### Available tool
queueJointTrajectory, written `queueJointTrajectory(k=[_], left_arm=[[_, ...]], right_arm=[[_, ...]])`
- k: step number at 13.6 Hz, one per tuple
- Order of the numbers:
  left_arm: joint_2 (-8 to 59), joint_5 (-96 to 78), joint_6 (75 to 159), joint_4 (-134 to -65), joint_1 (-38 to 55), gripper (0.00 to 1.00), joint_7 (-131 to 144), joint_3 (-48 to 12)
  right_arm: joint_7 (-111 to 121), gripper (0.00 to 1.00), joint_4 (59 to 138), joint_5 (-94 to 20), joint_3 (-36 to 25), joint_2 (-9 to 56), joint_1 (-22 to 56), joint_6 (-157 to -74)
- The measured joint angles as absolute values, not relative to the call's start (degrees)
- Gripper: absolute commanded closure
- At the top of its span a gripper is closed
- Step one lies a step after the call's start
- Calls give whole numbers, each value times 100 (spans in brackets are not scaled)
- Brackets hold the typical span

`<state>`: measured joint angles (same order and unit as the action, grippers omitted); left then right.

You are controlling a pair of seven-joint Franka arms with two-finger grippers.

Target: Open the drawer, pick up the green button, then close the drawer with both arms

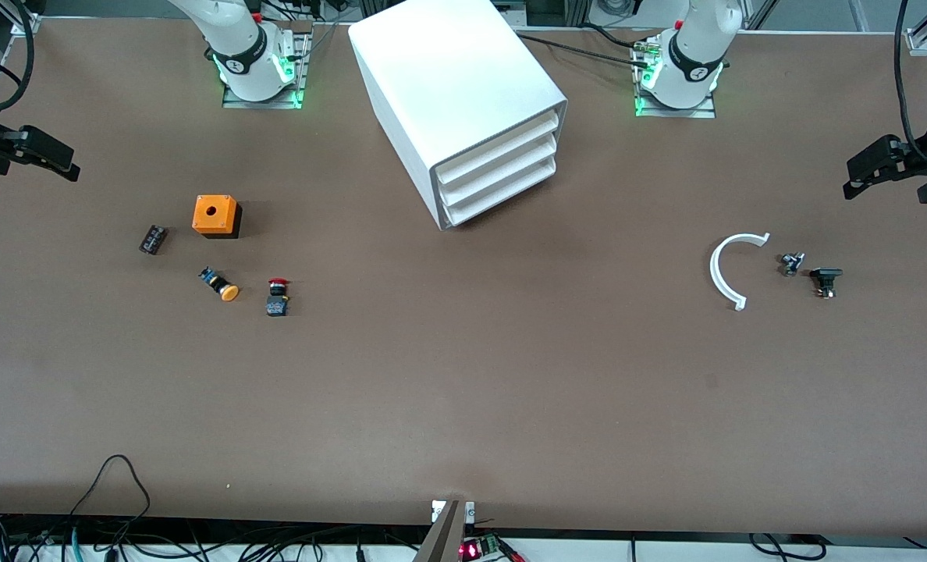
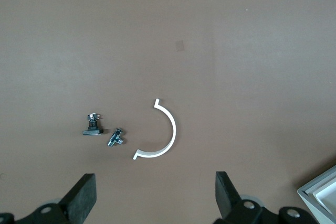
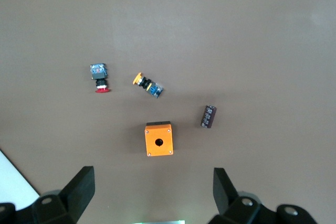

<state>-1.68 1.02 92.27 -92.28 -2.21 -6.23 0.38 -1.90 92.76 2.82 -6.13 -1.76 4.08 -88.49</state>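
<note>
Brown table [image 1: 463, 390], both hands wide open aloft: left hand [image 2: 156, 198], right hand [image 3: 152, 195].

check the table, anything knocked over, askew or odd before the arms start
Mostly tidy. The orange-capped button lies on its side near the red-capped button, also on its side, and the cabinet sits angled to the table edge, its three drawers shut. No green-capped button shows anywhere.

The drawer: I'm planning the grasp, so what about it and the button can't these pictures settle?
- Button: in no view; all three drawers in the cabinet are shut.
- Drawer: front view too small to show a handle.
- Left wrist view: edge cuts off all but a cabinet corner.
</note>
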Motion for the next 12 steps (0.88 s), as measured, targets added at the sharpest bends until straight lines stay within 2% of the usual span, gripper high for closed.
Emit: queueJointTrajectory(k=[12], left_arm=[[-96,102,9145,-9109,-220,0,-631,36]], right_arm=[[-174,0,9277,282,-604,-169,412,-8936]])
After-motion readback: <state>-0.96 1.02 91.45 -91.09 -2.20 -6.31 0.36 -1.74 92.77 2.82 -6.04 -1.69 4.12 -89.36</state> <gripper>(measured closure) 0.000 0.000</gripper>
